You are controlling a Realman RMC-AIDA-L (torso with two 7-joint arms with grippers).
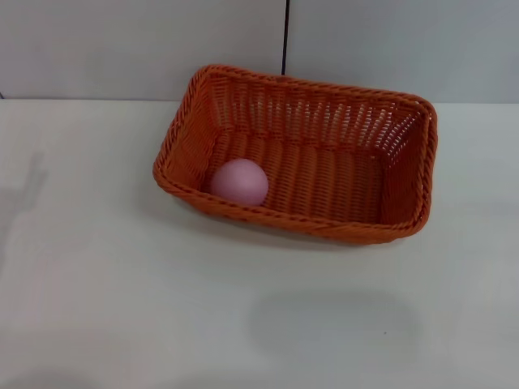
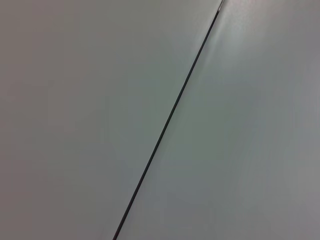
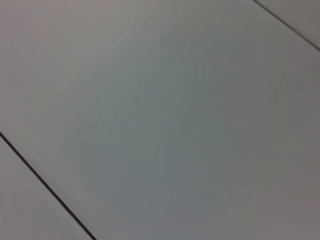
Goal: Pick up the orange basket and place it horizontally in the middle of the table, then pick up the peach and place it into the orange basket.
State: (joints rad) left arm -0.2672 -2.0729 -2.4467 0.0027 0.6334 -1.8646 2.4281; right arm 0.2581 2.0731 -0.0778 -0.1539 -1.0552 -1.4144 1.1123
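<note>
The orange basket (image 1: 302, 154) lies lengthwise across the middle of the white table (image 1: 97, 267) in the head view, its long side facing me. The pink peach (image 1: 239, 181) rests inside the basket, in its near left corner against the front wall. Neither gripper appears in any view. Both wrist views show only pale grey panels with a thin dark seam (image 2: 167, 120).
A pale grey wall with a dark vertical seam (image 1: 285, 36) stands right behind the basket. Bare white tabletop stretches to the left, right and front of the basket. Faint shadows lie on the table at the near left and near centre.
</note>
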